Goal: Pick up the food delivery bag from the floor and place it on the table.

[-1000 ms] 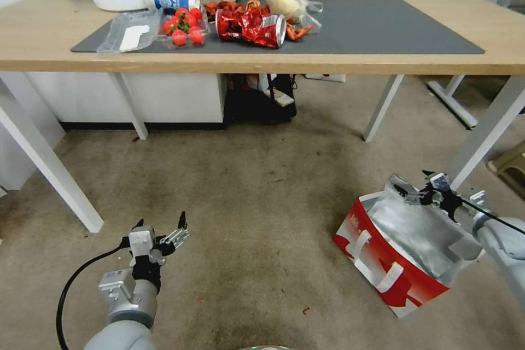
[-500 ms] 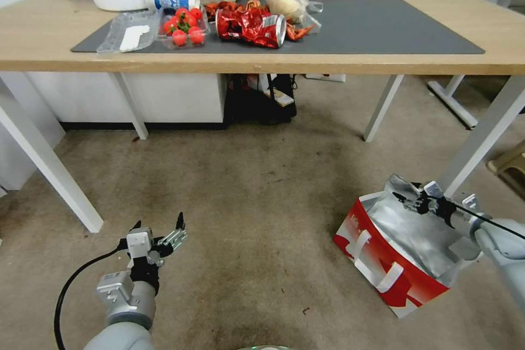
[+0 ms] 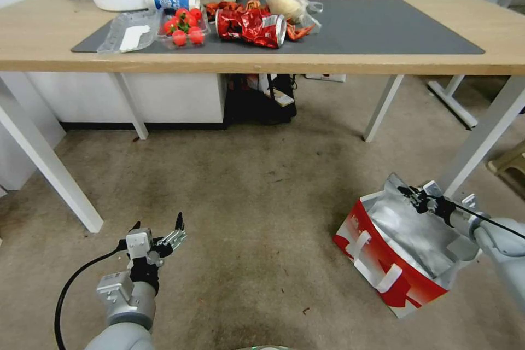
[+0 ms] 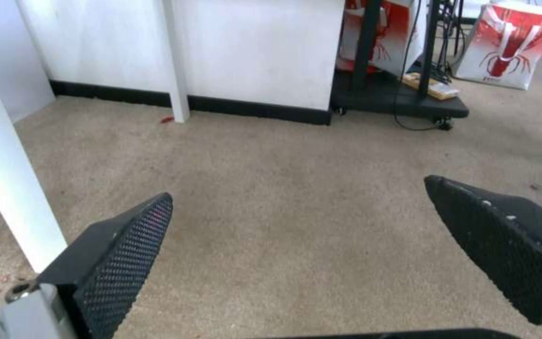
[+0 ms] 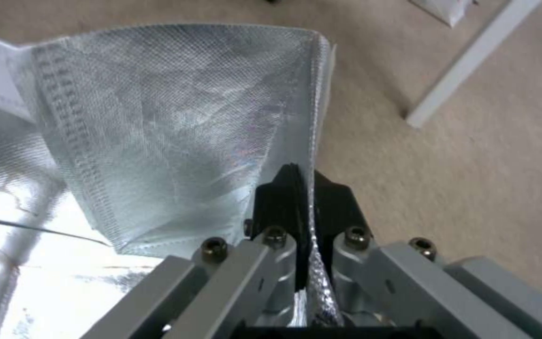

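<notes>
Your left gripper (image 3: pixel 158 229) hovers low over the floor (image 3: pixel 257 213), jaws spread wide and empty. Your right gripper (image 3: pixel 414 197) has sunk a touch and now pinches the foil rim of the food delivery bag (image 3: pixel 394 262), so I'd say the lift is close. The bag sits on the floor by your right, mouth up, long axis running diagonally away toward the table (image 3: pixel 273 63).

food delivery bag (image 3: pixel 391 262): red and white outside, white flat handles, silver foil lining with fine woven texture. Floor (image 3: pixel 257 197) under it: brownish-grey, dark stains. Table (image 3: pixel 339 63) beyond the bag: light wood, white legs, dark grey mat (image 3: pixel 372 27).
</notes>
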Available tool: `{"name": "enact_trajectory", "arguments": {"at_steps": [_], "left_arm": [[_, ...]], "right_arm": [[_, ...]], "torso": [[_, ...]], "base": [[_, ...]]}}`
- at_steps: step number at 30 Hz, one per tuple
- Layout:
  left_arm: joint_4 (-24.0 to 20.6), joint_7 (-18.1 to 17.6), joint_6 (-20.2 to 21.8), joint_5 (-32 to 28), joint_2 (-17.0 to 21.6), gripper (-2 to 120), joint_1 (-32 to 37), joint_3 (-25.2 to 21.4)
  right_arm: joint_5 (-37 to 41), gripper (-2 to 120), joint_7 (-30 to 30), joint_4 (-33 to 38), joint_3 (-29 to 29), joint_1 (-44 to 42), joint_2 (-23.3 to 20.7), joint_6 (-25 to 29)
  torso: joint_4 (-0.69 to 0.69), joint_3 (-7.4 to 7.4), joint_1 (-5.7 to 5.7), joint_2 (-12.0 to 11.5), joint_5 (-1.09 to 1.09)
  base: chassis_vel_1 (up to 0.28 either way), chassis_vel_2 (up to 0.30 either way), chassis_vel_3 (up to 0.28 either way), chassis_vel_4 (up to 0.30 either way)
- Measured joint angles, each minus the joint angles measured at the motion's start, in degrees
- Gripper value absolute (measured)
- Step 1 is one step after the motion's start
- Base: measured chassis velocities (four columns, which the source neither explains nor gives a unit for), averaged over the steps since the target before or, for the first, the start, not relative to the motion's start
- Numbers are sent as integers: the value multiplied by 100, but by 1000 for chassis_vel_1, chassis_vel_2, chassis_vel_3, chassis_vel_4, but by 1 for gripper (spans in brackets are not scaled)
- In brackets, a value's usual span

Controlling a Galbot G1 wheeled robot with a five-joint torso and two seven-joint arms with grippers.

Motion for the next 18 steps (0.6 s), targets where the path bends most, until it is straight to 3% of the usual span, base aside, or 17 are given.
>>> {"name": "enact_trajectory", "arguments": {"at_steps": [8,10,18], "left_arm": [[-34,-1,-13,-11,4,100,9,-20],[-42,0,-21,-8,3,100,20,-20],[-99,3,-22,8,-20,100,36,-14]], "right_arm": [[475,0,-911,53,277,-164,10,559],[800,0,-1394,277,385,-350,-49,784],[1382,0,-2299,1009,620,-827,-249,808]], "torso": [[-1,0,0,0,0],[0,0,0,0,0],[0,0,0,1,0]], "base": [[0,0,0,0],[0,0,0,0],[0,0,0,0]]}}
